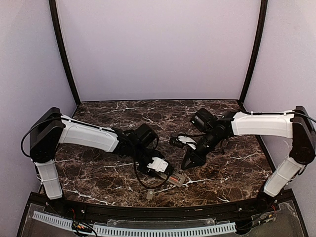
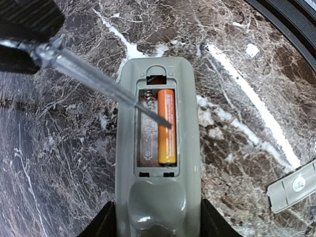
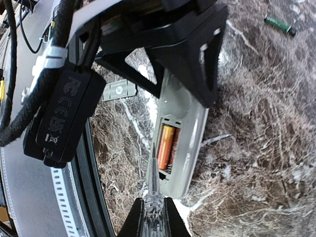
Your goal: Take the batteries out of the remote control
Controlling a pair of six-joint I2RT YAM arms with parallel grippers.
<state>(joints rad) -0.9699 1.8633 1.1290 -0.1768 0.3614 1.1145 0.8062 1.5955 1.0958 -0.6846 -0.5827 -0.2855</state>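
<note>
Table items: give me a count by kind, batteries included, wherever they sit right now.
1 remote control
2 batteries: orange battery in the remote, dark battery lying loose
1 cover
1 screwdriver
Total: 5

The remote control (image 2: 158, 197) lies back-up on the table (image 2: 59, 163). One battery (image 2: 167, 126) sits in its open compartment, the screwdriver (image 2: 98, 79) tip on it. The battery cover (image 2: 291, 187) lies just beside, nearer the front edge.

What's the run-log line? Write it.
left gripper: holds slim grey remote control | right gripper: holds clear pointed tool, tip at orange battery
</note>
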